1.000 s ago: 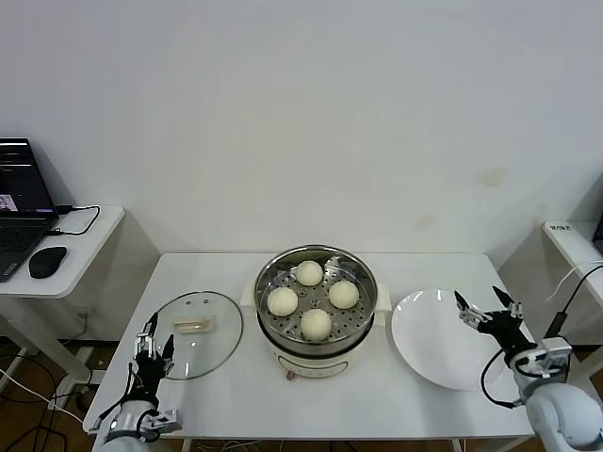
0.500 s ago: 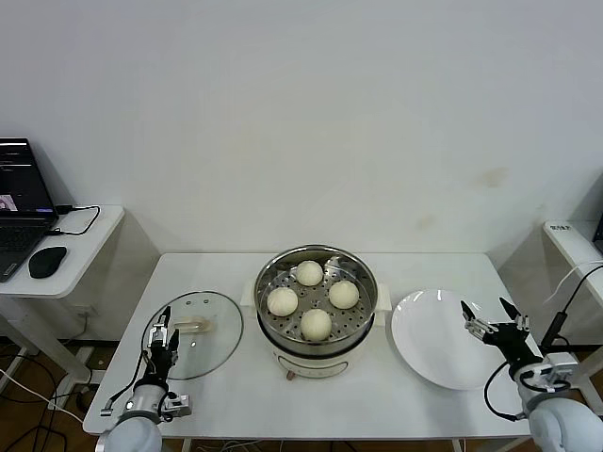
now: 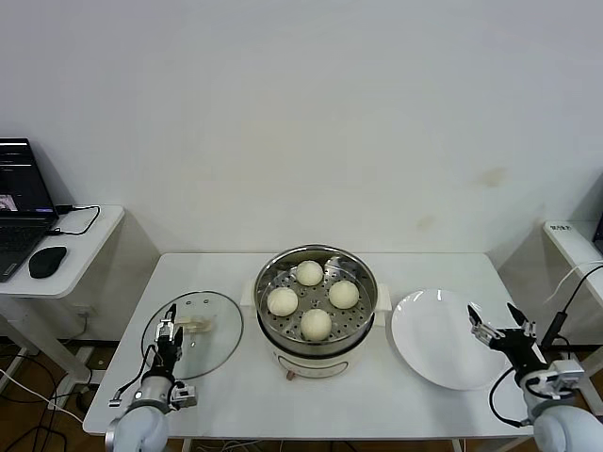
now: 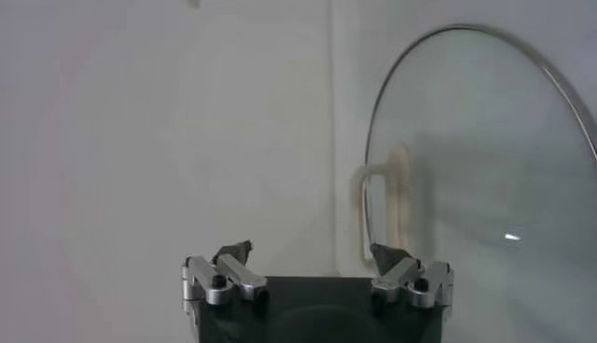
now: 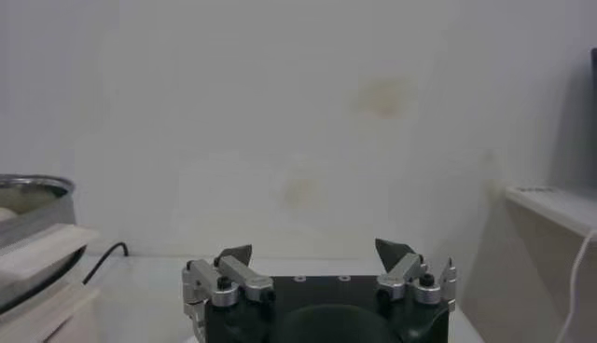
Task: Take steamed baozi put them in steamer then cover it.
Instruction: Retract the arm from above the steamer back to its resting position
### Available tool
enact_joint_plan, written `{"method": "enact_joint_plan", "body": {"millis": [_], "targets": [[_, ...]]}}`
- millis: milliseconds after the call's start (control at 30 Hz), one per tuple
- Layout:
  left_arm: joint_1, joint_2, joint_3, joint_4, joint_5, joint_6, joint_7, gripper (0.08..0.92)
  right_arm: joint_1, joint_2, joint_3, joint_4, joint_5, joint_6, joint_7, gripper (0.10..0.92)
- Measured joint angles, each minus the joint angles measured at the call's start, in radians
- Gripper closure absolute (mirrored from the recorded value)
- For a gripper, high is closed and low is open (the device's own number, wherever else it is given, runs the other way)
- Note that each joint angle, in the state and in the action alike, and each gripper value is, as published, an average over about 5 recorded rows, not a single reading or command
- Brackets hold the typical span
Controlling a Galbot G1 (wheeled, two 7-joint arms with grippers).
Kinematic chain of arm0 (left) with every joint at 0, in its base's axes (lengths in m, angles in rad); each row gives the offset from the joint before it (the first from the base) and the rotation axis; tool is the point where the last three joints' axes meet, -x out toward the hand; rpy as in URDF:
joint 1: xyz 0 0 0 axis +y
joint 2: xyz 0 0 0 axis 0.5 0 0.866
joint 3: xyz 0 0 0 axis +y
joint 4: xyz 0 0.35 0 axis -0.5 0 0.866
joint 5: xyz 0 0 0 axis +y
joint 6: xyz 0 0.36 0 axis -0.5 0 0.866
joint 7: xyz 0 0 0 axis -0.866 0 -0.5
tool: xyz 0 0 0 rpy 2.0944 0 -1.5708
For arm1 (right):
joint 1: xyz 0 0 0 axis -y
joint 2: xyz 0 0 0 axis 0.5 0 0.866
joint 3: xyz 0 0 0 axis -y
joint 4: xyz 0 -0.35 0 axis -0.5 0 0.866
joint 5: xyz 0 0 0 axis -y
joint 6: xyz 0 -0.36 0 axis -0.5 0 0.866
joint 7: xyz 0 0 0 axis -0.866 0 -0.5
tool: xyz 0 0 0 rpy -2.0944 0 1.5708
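In the head view, four steamed baozi (image 3: 314,298) are sitting in the steamer (image 3: 316,311) at centre; the cover (image 3: 193,322) is lying lower left, the left gripper (image 3: 168,345) hovering open over it, while the right gripper (image 3: 502,326) is waiting open at lower right. In the left wrist view, the cover (image 4: 485,177) is filling the right side beyond spread jaws. In the right wrist view, the steamer (image 5: 33,238) is showing at the left edge.

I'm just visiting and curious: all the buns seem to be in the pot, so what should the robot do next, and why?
Probably move the open left claw onto the cover's handle and grip it: four baozi already sit in the steamer, while the cover lies on the table beside it.
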Motion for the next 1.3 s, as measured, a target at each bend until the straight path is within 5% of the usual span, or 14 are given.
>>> {"method": "enact_joint_plan", "body": {"millis": [1300], "targets": [[-0.163, -0.057, 0.028, 0.186, -0.017, 0.035, -0.067, 0.177, -0.034, 0.025, 0.045, -0.018, -0.007, 0.018, -0.017, 0.203]]}}
